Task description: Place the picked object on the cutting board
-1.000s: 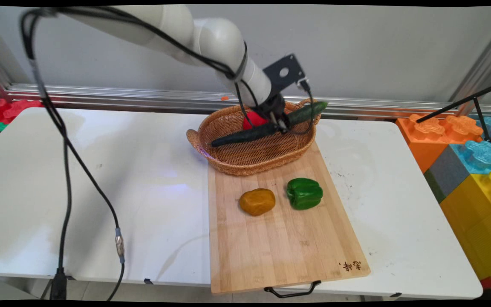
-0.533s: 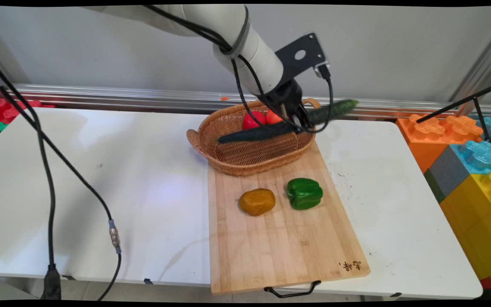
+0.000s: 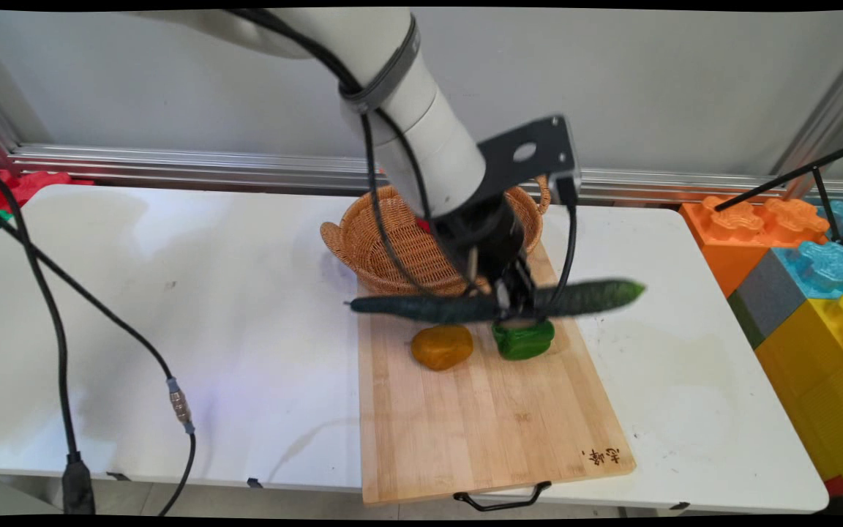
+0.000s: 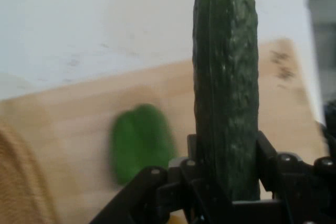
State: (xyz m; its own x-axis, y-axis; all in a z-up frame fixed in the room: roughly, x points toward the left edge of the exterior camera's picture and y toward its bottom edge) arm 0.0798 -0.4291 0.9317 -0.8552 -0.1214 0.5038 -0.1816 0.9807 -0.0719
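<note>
My gripper (image 3: 515, 306) is pinching a long dark-green cucumber (image 3: 465, 307) around its middle, its two black fingers (image 4: 268, 163) pressed against the bumpy, ridged skin on either side. In the main view the cucumber hangs level in the air across the middle of the frame, its darker end pointing to the left and its lighter, tapered end to the right, above the far part of a pale wooden cutting board (image 3: 487, 417). The board is a long rectangle of glued strips with visible grain, a small dark mark burned in near its lower right corner and a black wire handle at its near edge; it lies on the white tabletop (image 3: 173, 315). Just under my gripper sits a glossy, lobed green bell pepper (image 3: 524, 341), partly hidden by the cucumber, and just to its left a smooth, rounded ochre-brown potato (image 3: 442, 347); the two lie apart. Behind them, at the upper middle of the frame, an oval woven wicker basket (image 3: 385, 241) with looped handles rests with its near edge over the board's far end, and a bit of something red shows inside it, mostly hidden by my wrist. At the right edge of the frame stand large plastic building blocks (image 3: 809, 278) in orange, blue, grey and yellow.
</note>
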